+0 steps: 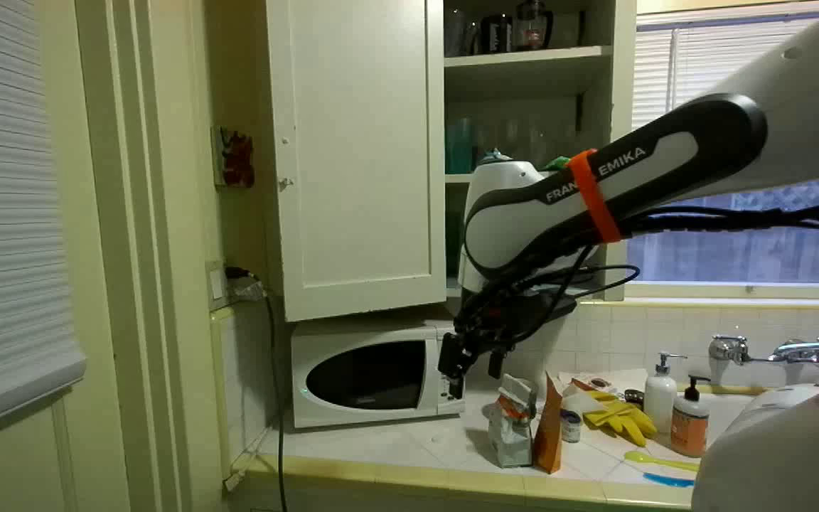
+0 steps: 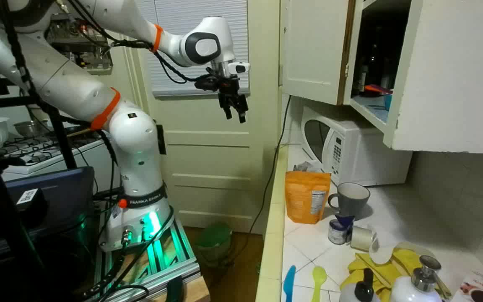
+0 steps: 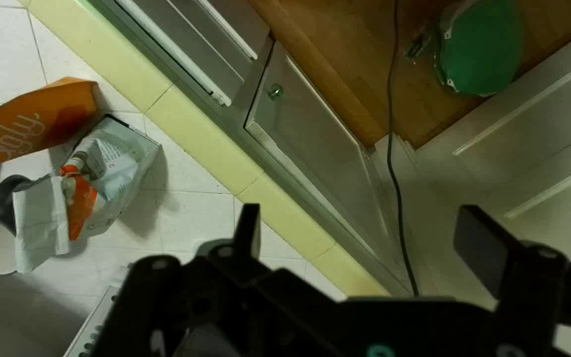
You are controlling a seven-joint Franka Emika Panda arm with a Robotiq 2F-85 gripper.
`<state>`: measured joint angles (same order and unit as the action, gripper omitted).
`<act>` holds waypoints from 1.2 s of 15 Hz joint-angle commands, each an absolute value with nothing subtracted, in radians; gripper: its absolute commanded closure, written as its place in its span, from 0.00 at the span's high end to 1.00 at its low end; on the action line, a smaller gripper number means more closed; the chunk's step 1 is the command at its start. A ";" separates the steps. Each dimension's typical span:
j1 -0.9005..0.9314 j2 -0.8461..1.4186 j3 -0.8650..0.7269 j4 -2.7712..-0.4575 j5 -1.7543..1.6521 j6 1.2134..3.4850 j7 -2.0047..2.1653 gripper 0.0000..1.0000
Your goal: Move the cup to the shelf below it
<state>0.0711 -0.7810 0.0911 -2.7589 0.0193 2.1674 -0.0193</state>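
Gripper (image 3: 362, 235) spread wide, cupboard (image 1: 623, 78) holding teal cup (image 1: 458, 147) and clear glasses (image 1: 512, 136), grey mug (image 2: 351, 199) on counter (image 2: 401, 222)

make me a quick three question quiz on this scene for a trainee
1. True or false: the gripper is gripping something.
2. Choose: the knife beside the yellow-green spoon is (a) red, (b) blue, (c) black.
3. Fill in the missing word: the white cupboard door stands ...

Key: 1. False: it is open and holds nothing. 2. b. 3. open.
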 commanded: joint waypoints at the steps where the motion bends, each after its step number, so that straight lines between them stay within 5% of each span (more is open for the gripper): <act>1: 0.079 -0.779 0.083 -2.757 0.012 2.164 -0.013 1.00; 9: 0.079 -0.777 0.083 -2.758 0.012 2.164 -0.013 1.00; 18: -0.138 -0.795 0.057 -2.624 -0.150 2.283 0.082 1.00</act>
<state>-0.1100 -0.7992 0.0865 -2.6822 -0.0949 2.3115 0.1132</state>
